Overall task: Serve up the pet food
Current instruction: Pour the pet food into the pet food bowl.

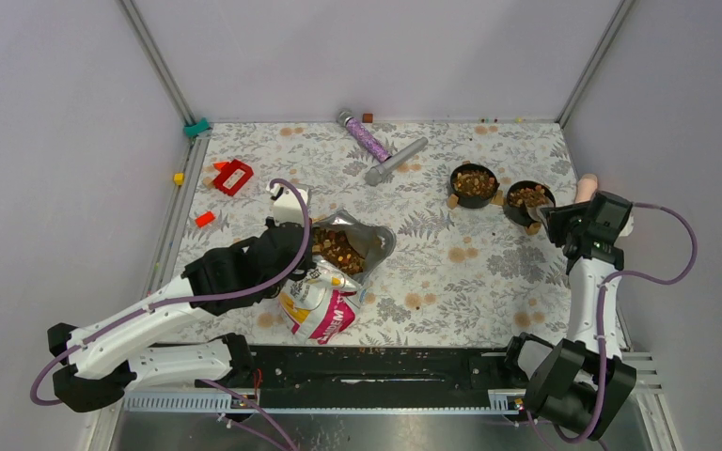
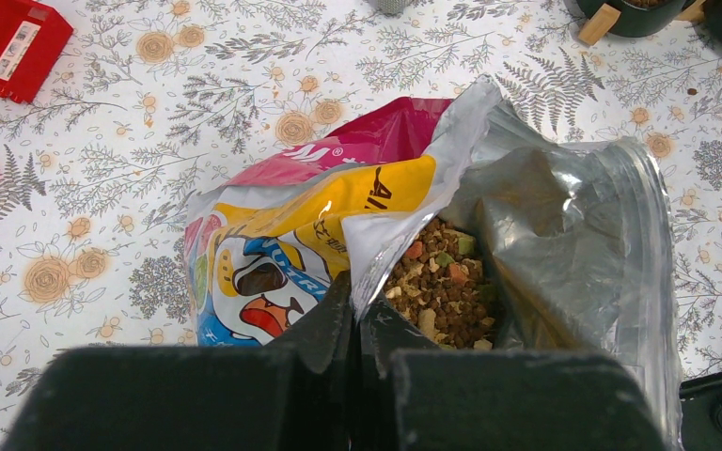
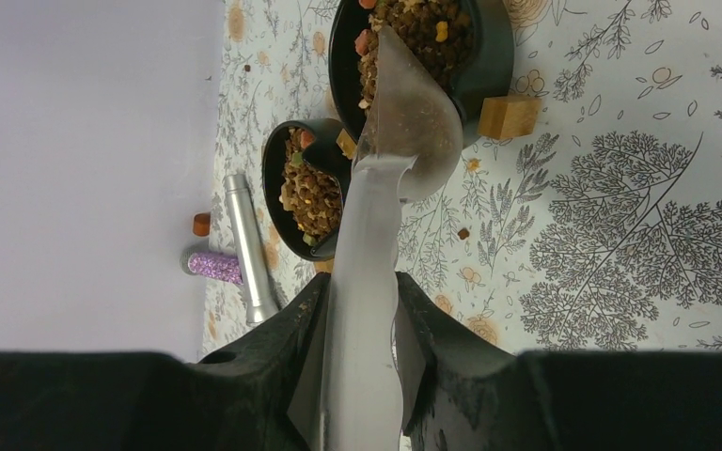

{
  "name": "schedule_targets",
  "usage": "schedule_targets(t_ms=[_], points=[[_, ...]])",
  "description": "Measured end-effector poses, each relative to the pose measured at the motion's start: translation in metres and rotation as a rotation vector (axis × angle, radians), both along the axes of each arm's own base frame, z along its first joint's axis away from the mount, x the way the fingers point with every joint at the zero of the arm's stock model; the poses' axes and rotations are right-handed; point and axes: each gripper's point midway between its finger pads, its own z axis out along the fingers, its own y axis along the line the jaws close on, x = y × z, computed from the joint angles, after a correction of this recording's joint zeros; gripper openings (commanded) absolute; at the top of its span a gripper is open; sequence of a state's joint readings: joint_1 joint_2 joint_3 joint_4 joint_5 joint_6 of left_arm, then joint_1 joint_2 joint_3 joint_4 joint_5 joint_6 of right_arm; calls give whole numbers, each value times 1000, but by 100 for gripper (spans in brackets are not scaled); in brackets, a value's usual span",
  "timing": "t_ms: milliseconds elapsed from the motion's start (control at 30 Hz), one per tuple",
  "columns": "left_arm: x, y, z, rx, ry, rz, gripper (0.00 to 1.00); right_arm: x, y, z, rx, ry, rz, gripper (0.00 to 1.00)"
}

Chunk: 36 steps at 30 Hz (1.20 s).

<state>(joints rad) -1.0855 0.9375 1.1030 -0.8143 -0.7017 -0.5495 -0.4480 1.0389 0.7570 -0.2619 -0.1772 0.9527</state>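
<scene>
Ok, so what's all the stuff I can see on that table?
pet food bag: one, yellow, white and pink, lying open, left of centre
pet food: lots, brown, in the bag and both bowls
black bowls: two, far right, filled
scoop: one, grey, at the right bowl's rim
glitter tube: one, purple, far edge
silver tube: one, beside it
red plastic pieces: three, far left
flowery tablecloth: one, white and grey, under everything
left claw: black, shut on the bag's edge
right claw: black, shut on the scoop's handle
</scene>
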Motion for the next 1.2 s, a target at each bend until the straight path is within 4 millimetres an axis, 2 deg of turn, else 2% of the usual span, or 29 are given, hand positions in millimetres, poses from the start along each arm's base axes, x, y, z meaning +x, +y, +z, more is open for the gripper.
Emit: schedule_targets(t_ms=[333,833,1200], points=[[0,0,0,2,-1,0,0,-3,1,9,-17,24,21,0],[0,0,0,4,-2,-2,0,-10,3,3,-18,74,39,0],[0,0,0,5,-3,-3,0,-10,3,8,-26,94,55,0]])
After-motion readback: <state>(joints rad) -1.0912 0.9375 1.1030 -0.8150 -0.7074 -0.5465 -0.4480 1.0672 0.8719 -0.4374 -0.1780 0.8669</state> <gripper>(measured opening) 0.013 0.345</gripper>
